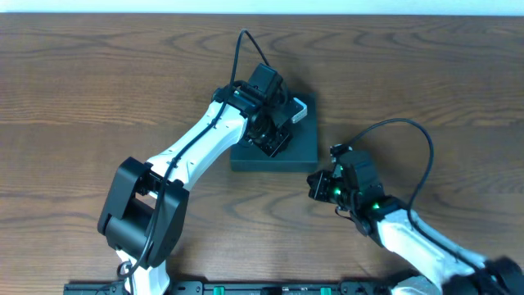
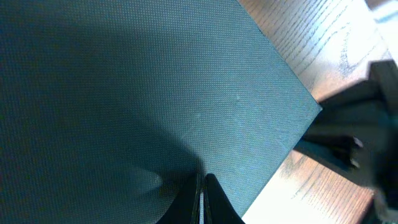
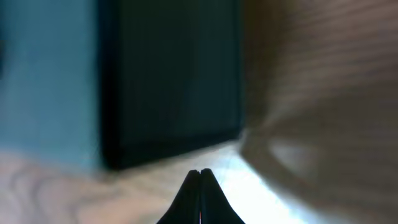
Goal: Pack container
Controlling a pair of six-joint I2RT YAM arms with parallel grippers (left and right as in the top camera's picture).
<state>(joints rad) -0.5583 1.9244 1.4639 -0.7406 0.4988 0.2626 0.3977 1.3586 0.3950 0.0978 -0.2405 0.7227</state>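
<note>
The container (image 1: 299,147) is a dark teal box lying closed and flat on the wooden table. My left gripper (image 1: 270,141) is over its lid, fingers shut and empty. In the left wrist view the shut fingertips (image 2: 202,186) are right at the teal lid (image 2: 155,81). My right gripper (image 1: 318,185) is low over the table just off the box's front right corner, shut and empty. In the right wrist view its shut fingertips (image 3: 200,180) point at the dark side wall of the box (image 3: 168,81). No snack packets show.
A small white-grey piece (image 1: 300,109) shows at the box's far right corner, beside the left wrist; I cannot tell what it is. The right arm appears as a dark blur (image 2: 360,137) in the left wrist view. Bare wooden table (image 1: 98,90) surrounds the box.
</note>
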